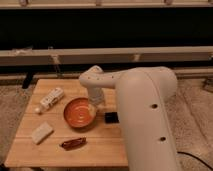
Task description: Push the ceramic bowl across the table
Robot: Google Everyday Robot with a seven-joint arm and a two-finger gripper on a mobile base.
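The ceramic bowl (79,113), round, shallow and orange-red, sits near the middle of the light wooden slatted table (55,154). My gripper (98,106) hangs from the white arm (145,110) and is down at the bowl's right rim, touching it or very close to it. The arm's wrist hides the fingertips and part of the rim.
A white bottle (50,99) lies on its side at the table's left back. A white block (42,132) lies at the front left. A dark red-brown packet (73,143) lies in front of the bowl. A small dark patch (111,117) is right of the bowl. Dark rails run behind the table.
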